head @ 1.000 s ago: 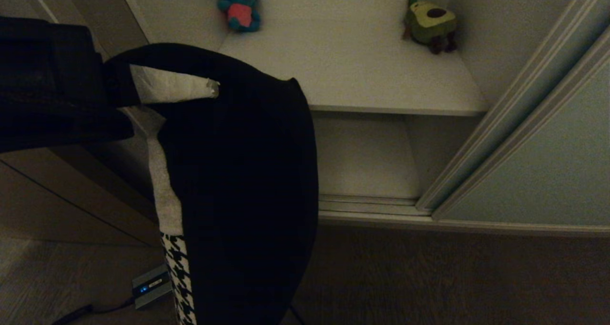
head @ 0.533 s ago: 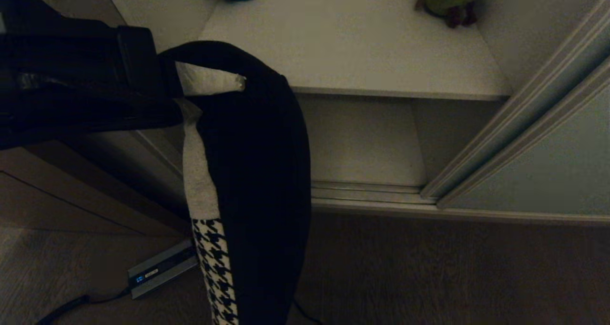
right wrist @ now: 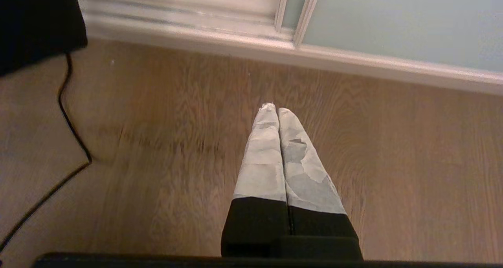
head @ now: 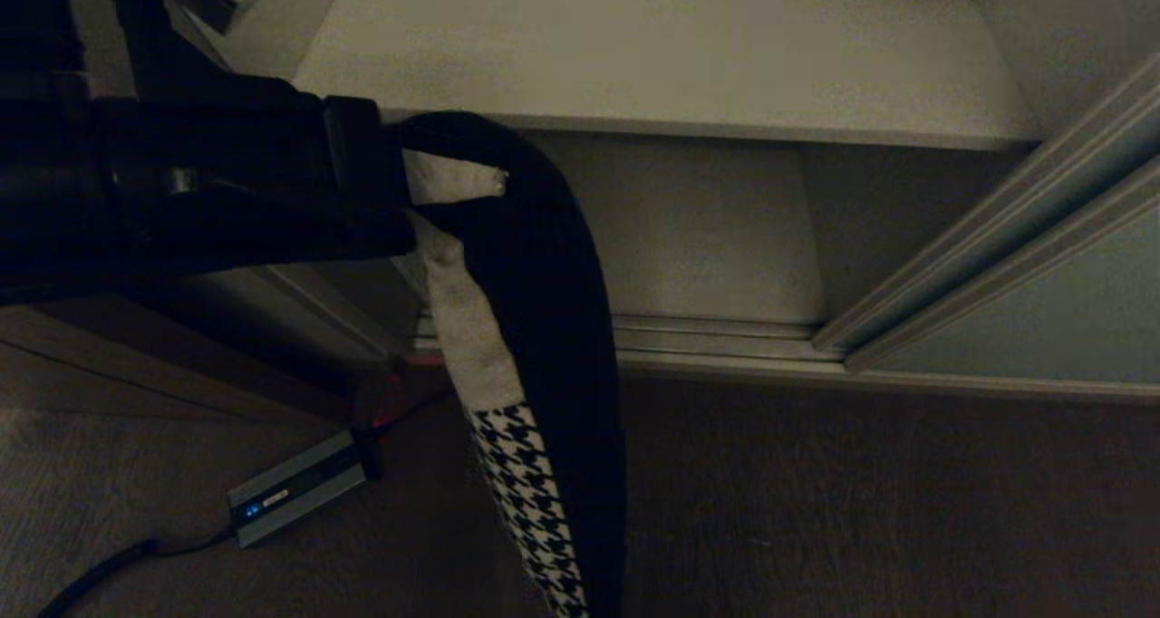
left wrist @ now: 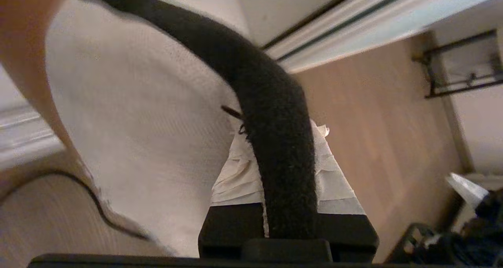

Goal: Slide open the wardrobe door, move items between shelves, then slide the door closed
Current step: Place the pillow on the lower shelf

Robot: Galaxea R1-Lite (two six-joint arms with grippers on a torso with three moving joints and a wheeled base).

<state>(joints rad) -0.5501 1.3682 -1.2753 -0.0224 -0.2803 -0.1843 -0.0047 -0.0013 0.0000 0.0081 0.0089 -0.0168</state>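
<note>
The left gripper [head: 453, 203] is clamped on the cushion [head: 535, 346], which hangs just below the shelf's front edge [head: 689, 129], before the open lower space. The right gripper [right wrist: 275, 110], pressed together, hovers over the floor [right wrist: 393, 162].

The head view tilts downward: the upper shelf [head: 652, 47] now fills the top edge, and the two plush toys at its back corners slip out of sight. The left gripper [head: 453, 210], clamped on the cushion [head: 544, 328], reaches further toward the lower shelf [head: 716, 228].
</note>
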